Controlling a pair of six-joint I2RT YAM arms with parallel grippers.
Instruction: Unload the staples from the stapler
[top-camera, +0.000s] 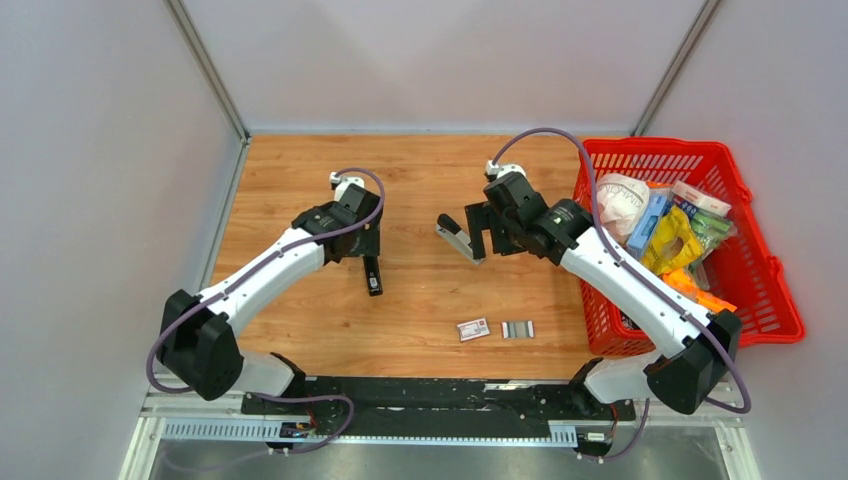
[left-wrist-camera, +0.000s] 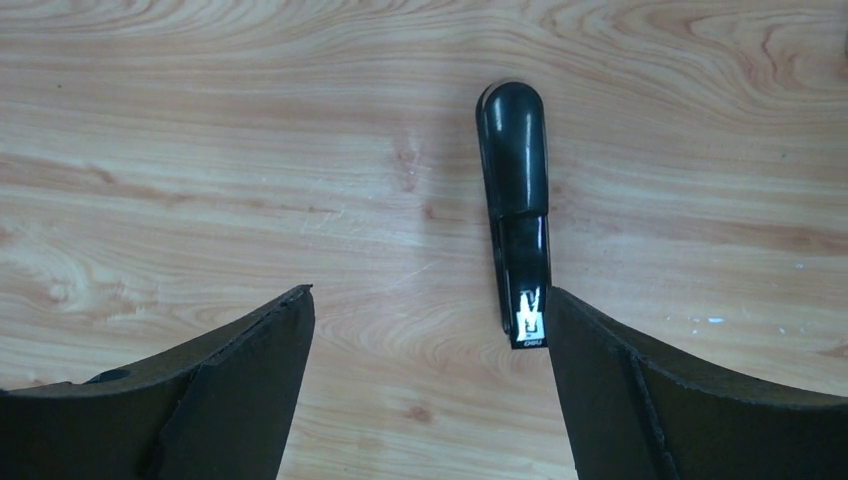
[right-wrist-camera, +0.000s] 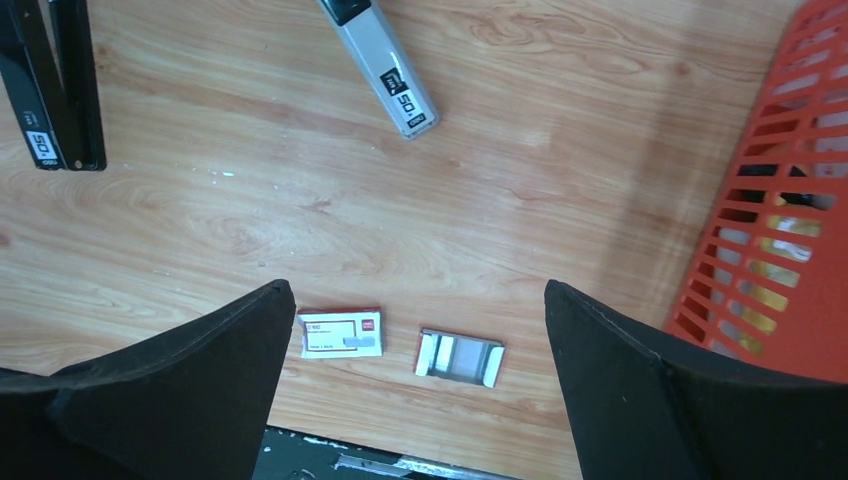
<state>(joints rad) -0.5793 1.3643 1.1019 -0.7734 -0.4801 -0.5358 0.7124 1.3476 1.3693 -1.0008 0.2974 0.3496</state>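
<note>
A black stapler (top-camera: 373, 277) lies flat on the wooden table, just in front of my left gripper (top-camera: 360, 250). In the left wrist view, the black stapler (left-wrist-camera: 515, 200) has its labelled end beside the right fingertip, and my left gripper (left-wrist-camera: 430, 320) is open with that end showing between the fingers. A grey stapler (top-camera: 461, 243) lies under my right gripper (top-camera: 465, 222). In the right wrist view, the grey stapler (right-wrist-camera: 385, 65) is well beyond the open right gripper (right-wrist-camera: 415, 300), which holds nothing. Silvery staples (right-wrist-camera: 459, 357) sit in a small open card tray near the front edge.
A white-and-red printed box (right-wrist-camera: 341, 333) lies just left of the tray, near the table's front edge (top-camera: 440, 372). A red basket (top-camera: 760, 290) full of packets stands at the right. Grey walls close in the table at the back and left.
</note>
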